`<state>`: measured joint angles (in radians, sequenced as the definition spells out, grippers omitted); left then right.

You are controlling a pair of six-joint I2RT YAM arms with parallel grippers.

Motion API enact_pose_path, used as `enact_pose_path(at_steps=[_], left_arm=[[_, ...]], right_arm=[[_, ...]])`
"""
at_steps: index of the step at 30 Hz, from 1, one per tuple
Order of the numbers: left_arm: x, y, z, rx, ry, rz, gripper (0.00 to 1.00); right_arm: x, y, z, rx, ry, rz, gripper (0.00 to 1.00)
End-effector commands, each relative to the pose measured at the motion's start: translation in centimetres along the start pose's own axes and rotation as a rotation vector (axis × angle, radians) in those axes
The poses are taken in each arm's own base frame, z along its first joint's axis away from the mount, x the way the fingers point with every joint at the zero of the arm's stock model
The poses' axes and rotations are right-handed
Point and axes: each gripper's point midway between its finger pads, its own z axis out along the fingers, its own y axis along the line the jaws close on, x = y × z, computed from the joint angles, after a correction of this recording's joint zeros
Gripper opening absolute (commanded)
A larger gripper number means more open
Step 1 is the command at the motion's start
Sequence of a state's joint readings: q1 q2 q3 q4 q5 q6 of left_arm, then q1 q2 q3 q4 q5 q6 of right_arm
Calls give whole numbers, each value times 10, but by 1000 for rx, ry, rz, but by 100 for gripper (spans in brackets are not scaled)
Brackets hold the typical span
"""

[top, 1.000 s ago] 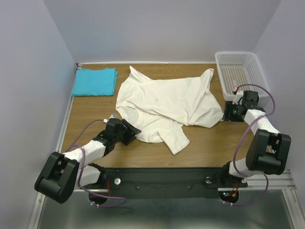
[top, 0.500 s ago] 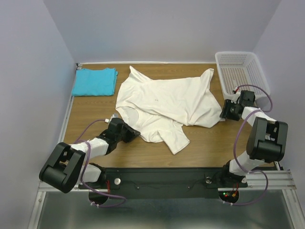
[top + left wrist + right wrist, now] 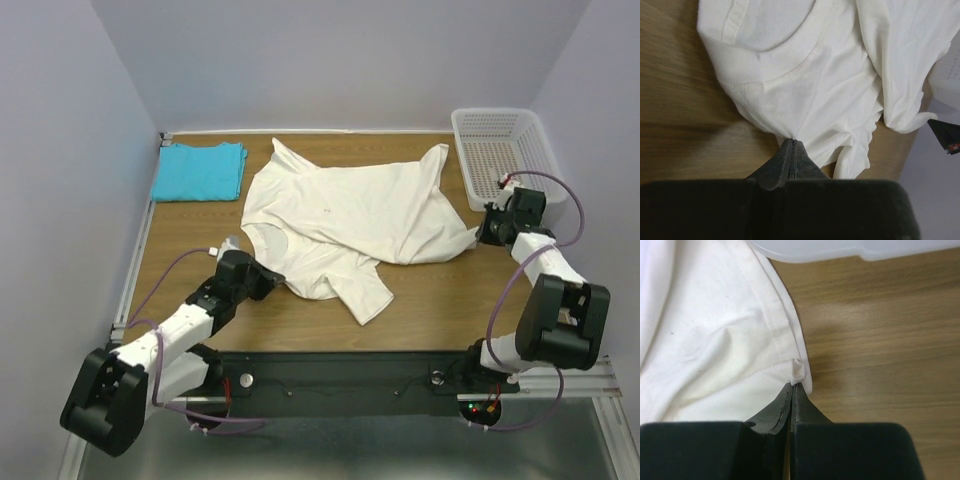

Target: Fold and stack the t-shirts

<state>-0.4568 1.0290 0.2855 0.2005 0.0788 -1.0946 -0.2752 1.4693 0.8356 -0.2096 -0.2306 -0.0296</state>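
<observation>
Right jaws are tugging a hem corner of the cream-white t-shirt closer to the basket than a second ago, clenched on it; left jaws are gripping its near edge, well left of the basket. The shirt is lying on the desk beside the basket, the turquoise t-shirt folded farther left.

Wooden table — cream shirt, turquoise shirt, basket

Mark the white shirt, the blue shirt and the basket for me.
white shirt point(image 3: 350, 205): top view, middle of its body.
blue shirt point(image 3: 198, 171): top view, centre of the folded cloth.
basket point(image 3: 495, 113): top view, far rim.
</observation>
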Motion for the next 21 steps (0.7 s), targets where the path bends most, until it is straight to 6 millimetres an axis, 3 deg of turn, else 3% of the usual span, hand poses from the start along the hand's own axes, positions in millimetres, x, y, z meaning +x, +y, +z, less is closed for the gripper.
enact_pose_path(at_steps=[1,2,6,11,17,18,21], left_arm=[[-13,7,-21,-49,-60,56,0],[-15,20,-26,-110,-72,59,0],[-31,15,-49,-104,-115,54,0],[-28,7,-63,-82,-71,44,0],[-51,-21,-89,-63,-105,68,0],[-64,-38,-100,-34,-142,70,0],[-86,-57,-123,-33,-211,89,0]], right_arm=[[-28,-9,-38,74,-124,-104,1],[-32,-9,-49,85,-145,-128,1],[-14,-7,-77,81,-99,-268,1],[9,-9,-102,82,-42,-452,1],[19,-26,-120,180,-17,-554,1],[17,-26,-122,181,-22,-559,0],[12,-25,-131,191,-26,-571,0]])
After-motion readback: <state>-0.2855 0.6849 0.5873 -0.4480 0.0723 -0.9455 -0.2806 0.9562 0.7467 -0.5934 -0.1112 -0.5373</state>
